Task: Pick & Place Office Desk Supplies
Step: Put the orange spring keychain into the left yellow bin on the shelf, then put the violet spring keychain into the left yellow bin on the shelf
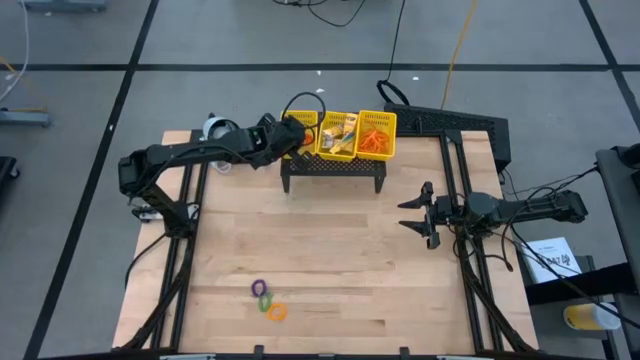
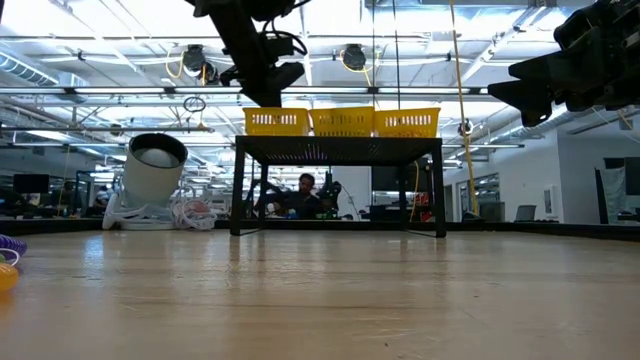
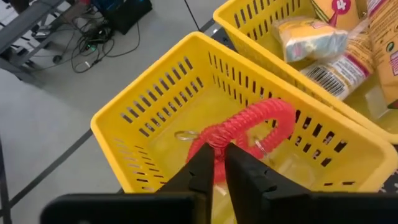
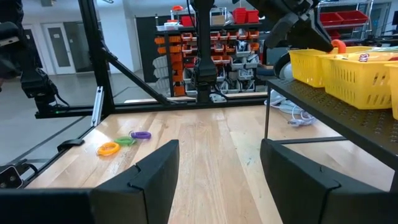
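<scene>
The red coil ring [image 3: 245,134], light and springy by our guess, hangs pinched at its near edge in our left gripper [image 3: 219,163] over the basket's [image 3: 143,93] end compartment, while our right gripper [image 1: 418,215] waits beside the basket, jaws apart.

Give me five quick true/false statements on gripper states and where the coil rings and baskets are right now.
1. The left gripper holds a red coil ring over the left basket. True.
2. The right gripper is shut on a packet. False: open, empty, above the table.
3. Three rings lie on the table. True: purple, green, orange.
4. The baskets sit directly on the tabletop. False: on a black stand.
5. The middle basket is empty. False: it holds packets.
</scene>
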### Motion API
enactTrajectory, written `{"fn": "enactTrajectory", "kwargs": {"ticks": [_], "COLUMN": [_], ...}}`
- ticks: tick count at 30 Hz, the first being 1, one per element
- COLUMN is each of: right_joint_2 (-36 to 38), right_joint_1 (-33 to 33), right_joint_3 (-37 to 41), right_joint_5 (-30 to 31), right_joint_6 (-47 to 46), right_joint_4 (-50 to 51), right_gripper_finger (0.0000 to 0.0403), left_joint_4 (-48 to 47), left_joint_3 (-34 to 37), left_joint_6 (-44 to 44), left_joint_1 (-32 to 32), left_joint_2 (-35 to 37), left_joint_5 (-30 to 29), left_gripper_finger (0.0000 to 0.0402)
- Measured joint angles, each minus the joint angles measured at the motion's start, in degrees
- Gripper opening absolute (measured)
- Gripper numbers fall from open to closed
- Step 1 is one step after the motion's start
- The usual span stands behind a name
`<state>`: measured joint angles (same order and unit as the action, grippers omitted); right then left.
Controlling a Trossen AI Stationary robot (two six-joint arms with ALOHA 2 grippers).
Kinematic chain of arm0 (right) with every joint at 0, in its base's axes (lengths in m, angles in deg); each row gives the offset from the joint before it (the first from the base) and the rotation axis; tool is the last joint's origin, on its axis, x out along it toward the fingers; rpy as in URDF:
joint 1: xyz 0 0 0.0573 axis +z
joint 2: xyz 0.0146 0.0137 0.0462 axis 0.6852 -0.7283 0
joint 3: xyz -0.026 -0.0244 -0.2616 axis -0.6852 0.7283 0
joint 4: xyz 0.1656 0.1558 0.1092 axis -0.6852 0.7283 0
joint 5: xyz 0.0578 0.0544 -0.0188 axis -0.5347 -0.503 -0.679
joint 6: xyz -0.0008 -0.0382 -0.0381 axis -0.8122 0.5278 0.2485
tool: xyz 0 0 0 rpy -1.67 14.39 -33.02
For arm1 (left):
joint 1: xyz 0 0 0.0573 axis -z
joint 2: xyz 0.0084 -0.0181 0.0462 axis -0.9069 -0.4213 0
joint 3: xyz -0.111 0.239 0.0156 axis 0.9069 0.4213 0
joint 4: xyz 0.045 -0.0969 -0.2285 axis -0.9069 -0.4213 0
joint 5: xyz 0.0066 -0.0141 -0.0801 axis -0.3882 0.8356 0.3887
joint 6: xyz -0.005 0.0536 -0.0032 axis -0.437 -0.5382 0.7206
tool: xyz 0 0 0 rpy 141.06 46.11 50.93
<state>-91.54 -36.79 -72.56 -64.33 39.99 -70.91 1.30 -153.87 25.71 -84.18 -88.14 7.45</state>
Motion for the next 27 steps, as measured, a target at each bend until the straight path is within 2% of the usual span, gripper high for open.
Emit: {"fn": "enactTrajectory", "kwargs": {"ticks": [7, 13, 20, 24, 27], "right_joint_2": [0.02, 0.02, 0.02, 0.0, 0.0], "right_joint_1": [0.0, -0.01, 0.0, 0.02, -0.01], "right_joint_3": [0.01, -0.02, -0.02, -0.01, -0.02], "right_joint_5": [0.0, 0.0, 0.0, 0.0, 0.0], "right_joint_6": [0.0, 0.0, 0.0, 0.0, 0.0], "right_joint_4": [0.0, 0.0, 0.0, 0.0, 0.0], "right_gripper_finger": [0.0215, 0.0215, 0.0215, 0.0215, 0.0215], "left_joint_4": [-0.06, -0.14, -4.93, -11.03, -15.13], "left_joint_3": [0.0, 0.0, 0.04, 0.04, 0.05], "left_joint_6": [-0.72, -1.6, -5.21, -1.52, 2.16], "left_joint_1": [0.05, 0.31, 3.45, 5.41, 6.26], "left_joint_2": [0.0, 0.0, 3.12, 5.85, 7.34], "left_joint_5": [-0.23, -0.32, -0.98, -3.68, -3.46], "left_gripper_finger": [0.0098, 0.0132, 0.0142, 0.0134, 0.0129]}}
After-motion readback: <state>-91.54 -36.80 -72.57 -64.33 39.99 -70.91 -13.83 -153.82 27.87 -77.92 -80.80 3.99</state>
